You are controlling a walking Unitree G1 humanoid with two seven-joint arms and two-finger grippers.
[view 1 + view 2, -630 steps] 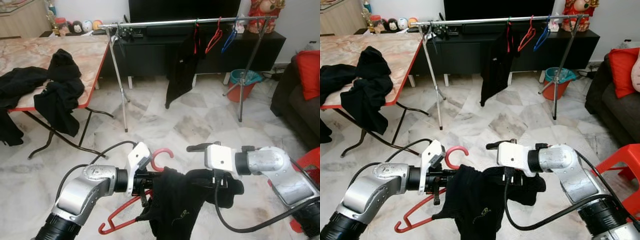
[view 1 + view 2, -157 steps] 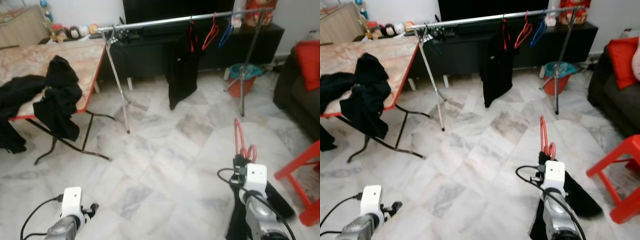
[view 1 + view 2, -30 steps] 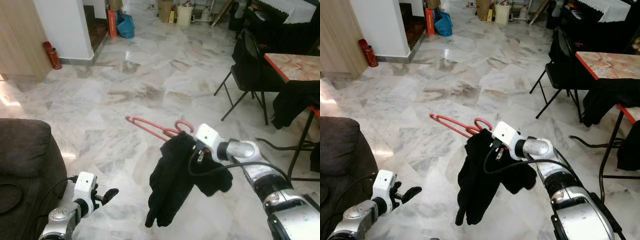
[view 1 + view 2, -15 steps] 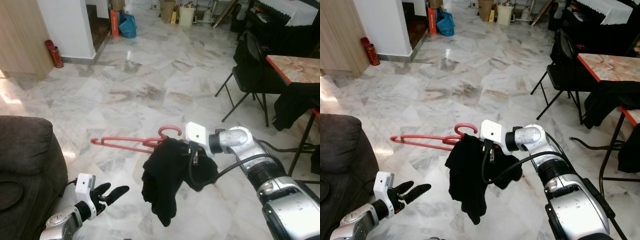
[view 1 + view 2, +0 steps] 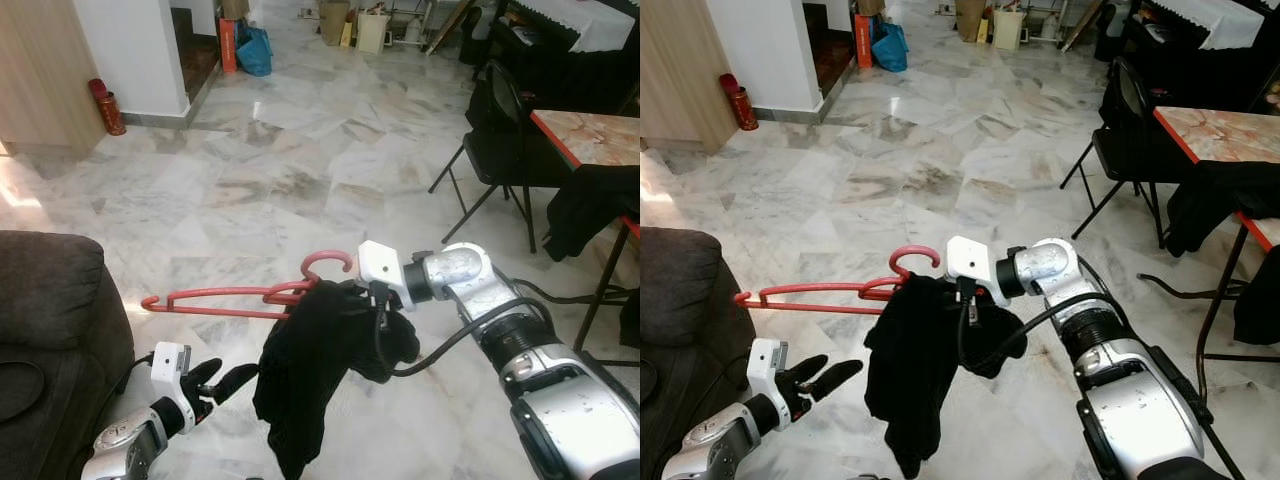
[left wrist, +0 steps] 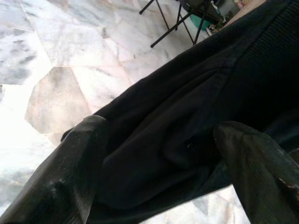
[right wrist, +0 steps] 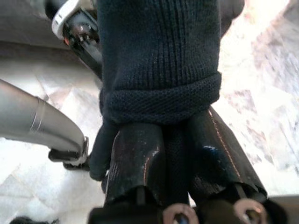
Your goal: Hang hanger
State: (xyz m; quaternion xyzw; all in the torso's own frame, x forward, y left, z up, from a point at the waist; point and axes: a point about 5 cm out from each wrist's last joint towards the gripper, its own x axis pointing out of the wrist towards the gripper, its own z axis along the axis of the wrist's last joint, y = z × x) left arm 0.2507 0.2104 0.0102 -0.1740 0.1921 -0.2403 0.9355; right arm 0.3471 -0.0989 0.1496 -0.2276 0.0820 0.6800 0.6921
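Hanger [image 5: 235, 300], red plastic with a black knitted garment [image 5: 320, 360] draped over it, was out in mid-air above the marble floor [image 5: 300, 150], carried level by the robot's right arm, its hook curling up just beside the white wrist housing. The right gripper [image 7: 180, 140] was clamped tight on the dark knit, its two black fingers [image 7: 135, 154] pressed almost together with only a strip of fabric between them; whether they also pinched the hanger's neck under the cloth, I could not tell.

To my eye this was the carrying stage: no rail or rod stood anywhere before the robot, just open floor, a brown sofa [image 5: 50, 290] at its left, a black folding chair [image 5: 500, 110] and a red-edged marble-topped table [image 5: 590, 125] with dark clothes [image 5: 590, 205] heaped on it at its right. The next move, I judged, called for taking hold of the black garment with the left gripper, and only later lifting the hook over a rail without letting the garment slide off the sloping arm.

Low on the robot's left, the left gripper [image 5: 222, 380] had its fingers spread wide, holding nothing; from its wrist camera the black cloth hung close between the parted fingertips [image 6: 70, 177], though I could not say it touched them.
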